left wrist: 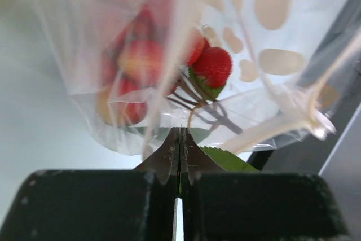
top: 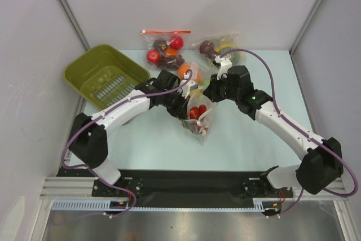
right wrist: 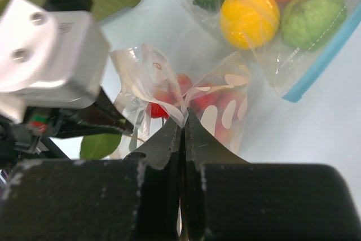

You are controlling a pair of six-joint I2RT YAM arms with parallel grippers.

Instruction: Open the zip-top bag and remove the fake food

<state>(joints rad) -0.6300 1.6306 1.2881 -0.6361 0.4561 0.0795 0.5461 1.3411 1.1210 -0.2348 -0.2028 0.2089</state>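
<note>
The zip-top bag [top: 201, 118] is clear plastic with whitish oblong marks and is held up over the middle of the table by my right gripper. The fake food [top: 198, 110], small red strawberry-like pieces, lies inside it. My left gripper [top: 185, 109] is shut on the thin stem of the fake food. In the left wrist view the film [left wrist: 271, 60] and a red strawberry piece [left wrist: 214, 66] hang just beyond the closed tips [left wrist: 180, 131]. My right gripper [top: 207, 97] is shut on the bag's lip [right wrist: 169, 103] on the right side, its tips [right wrist: 184, 118] pinching the film.
A green basket [top: 104, 74] sits at the back left. A clear bag with a red zip strip [top: 165, 49] and a bag of round fruit [top: 221, 49] lie at the back, with an orange ball [top: 185, 71] close behind the arms. A green leaf [left wrist: 225, 159] shows by the left jaws.
</note>
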